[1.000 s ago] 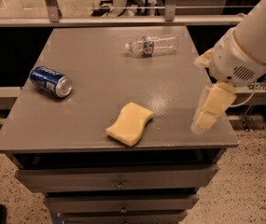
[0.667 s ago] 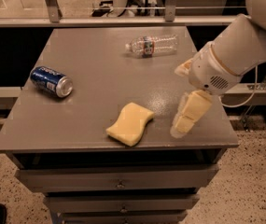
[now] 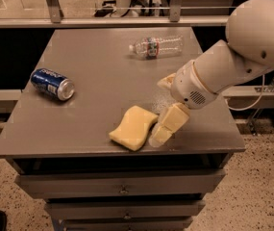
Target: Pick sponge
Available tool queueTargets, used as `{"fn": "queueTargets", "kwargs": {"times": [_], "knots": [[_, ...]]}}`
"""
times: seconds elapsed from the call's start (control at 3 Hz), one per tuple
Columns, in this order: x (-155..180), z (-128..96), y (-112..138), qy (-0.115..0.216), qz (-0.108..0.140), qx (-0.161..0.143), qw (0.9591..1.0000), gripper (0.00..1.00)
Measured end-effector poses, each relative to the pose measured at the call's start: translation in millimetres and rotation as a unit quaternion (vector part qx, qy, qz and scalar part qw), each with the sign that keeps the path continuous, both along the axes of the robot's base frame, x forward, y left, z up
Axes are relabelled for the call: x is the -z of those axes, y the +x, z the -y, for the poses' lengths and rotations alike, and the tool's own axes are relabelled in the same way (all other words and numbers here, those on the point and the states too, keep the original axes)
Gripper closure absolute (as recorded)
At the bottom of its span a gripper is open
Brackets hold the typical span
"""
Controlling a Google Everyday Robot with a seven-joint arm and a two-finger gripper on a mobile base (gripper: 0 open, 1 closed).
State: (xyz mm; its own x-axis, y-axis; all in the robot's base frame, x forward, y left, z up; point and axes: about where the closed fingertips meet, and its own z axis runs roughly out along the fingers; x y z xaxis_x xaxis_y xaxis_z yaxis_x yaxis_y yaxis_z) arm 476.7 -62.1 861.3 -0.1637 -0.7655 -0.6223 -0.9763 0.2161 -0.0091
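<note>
**Toward the left edge of the desk point(image 3: 93, 57):** blue soda can point(image 3: 53, 83), lying on its side and pointing its silver end right, well apart from the work.

**Near the front edge, about mid-desk:** sponge point(image 3: 133, 127), pale yellow and wavy-sided, lying flat on the surface, not yet lifted.

**At the far side, slightly right of the sponge:** clear plastic bottle point(image 3: 155, 45), lying on its side.

**Just right of the sponge:** end effector point(image 3: 158, 110), hanging low with its jaws spread wide and gripping nothing. Nearer finger point(image 3: 169, 123) slanting down to the desk just beside the sponge's right edge, contact not possible to confirm. Farther finger point(image 3: 165, 81) showing only partly beside the wrist.

**Reaching in from the upper right:** white arm point(image 3: 242, 57).

**Step in hand, judging by the layout:** closing in and lining up for the grasp, the sponge not yet sitting between the fingers.

**Next move:** calling for shifting left until the fingers are straddling the pad across its narrow width, then closing gently. Soft foam is likely to be squashing under the pinch, and the nearby front edge is leaving little room for any pushing.
</note>
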Motion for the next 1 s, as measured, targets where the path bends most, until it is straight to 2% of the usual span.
{"fn": "queueTargets", "kwargs": {"times": [0.33, 1.0], "knots": [[9.5, -14.8, 0.9, 0.023, -0.006, -0.003, 0.9997, 0.17], [20.9, -24.7, -0.3, 0.043, -0.011, -0.003, 0.9990, 0.64]]}}
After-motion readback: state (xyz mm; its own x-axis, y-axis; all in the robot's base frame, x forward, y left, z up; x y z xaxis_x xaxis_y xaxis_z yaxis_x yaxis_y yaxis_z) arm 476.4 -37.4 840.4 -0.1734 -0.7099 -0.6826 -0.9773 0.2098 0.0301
